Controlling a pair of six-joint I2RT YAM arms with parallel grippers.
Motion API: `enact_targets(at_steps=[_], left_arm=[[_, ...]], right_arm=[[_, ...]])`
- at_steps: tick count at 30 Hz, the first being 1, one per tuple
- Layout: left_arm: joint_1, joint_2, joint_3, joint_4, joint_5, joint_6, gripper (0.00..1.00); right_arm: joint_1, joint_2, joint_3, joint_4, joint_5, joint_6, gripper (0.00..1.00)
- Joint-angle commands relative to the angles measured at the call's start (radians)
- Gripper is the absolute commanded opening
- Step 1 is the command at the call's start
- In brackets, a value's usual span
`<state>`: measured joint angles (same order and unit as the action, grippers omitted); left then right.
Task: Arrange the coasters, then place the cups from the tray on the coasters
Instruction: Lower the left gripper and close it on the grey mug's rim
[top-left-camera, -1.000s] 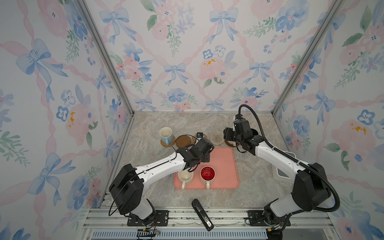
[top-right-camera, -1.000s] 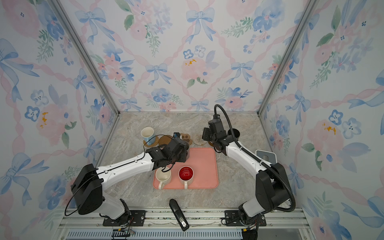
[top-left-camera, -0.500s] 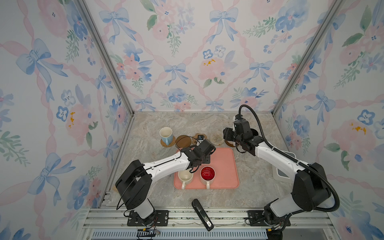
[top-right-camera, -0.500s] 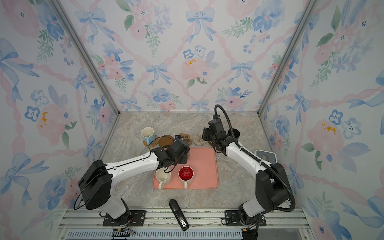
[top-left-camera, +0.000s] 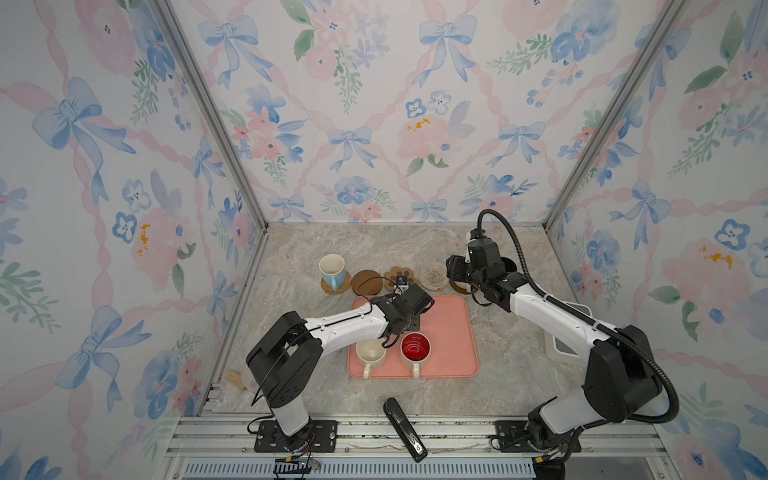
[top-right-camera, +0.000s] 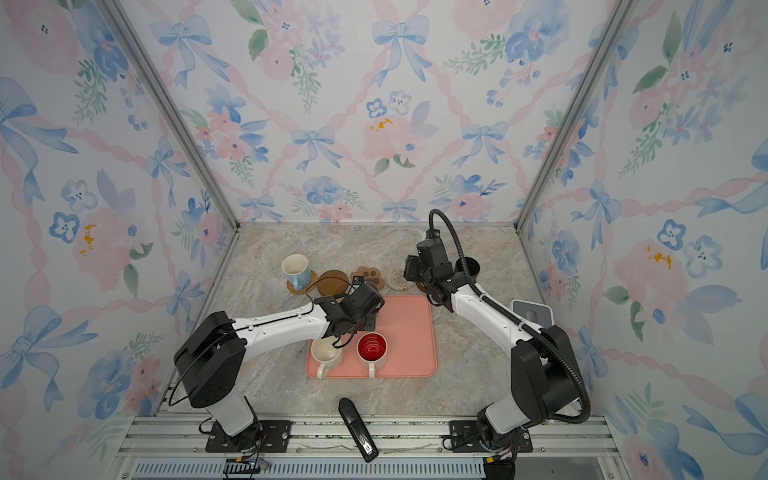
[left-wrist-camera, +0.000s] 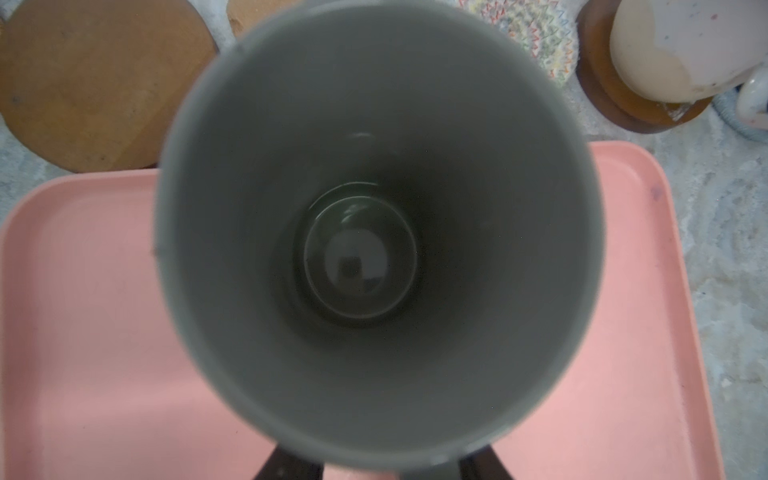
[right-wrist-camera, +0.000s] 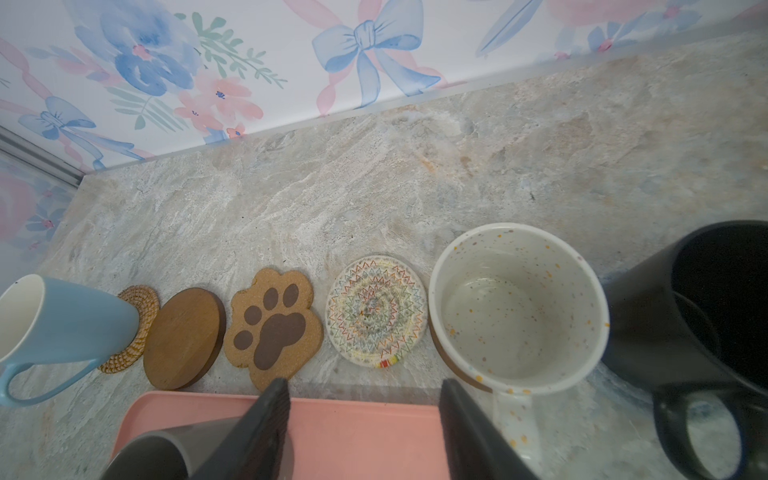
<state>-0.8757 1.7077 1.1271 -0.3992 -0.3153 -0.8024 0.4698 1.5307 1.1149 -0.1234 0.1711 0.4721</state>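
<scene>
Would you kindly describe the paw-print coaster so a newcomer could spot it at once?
Find the salmon-pink tray; a row of coasters lies beyond its far edge. The paw-print coaster sits between a plain brown round and a cream crochet round. It alone is paw-shaped, with dark pads.

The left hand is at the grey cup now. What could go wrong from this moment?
The pictures do not show whether the left hand really grips the grey cup; it may tip onto the tray.
The open right hand hovers near the free cream coaster and the speckled cup; the arms may collide there.
</scene>
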Motion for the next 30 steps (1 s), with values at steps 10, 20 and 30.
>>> enact_targets(at_steps=[10, 20, 30], left_arm=[[0.032, 0.004, -0.003, -0.023, -0.030, -0.012, 0.40], [0.032, 0.033, 0.037, -0.022, -0.017, 0.009, 0.38], [0.034, 0.037, 0.037, -0.022, -0.021, 0.009, 0.30]], right_arm=[[-0.013, -0.012, -0.014, 0.022, -0.009, 0.014, 0.60], [-0.013, -0.001, -0.010, 0.025, -0.017, 0.015, 0.60], [-0.019, -0.001, -0.016, 0.028, -0.021, 0.017, 0.60]])
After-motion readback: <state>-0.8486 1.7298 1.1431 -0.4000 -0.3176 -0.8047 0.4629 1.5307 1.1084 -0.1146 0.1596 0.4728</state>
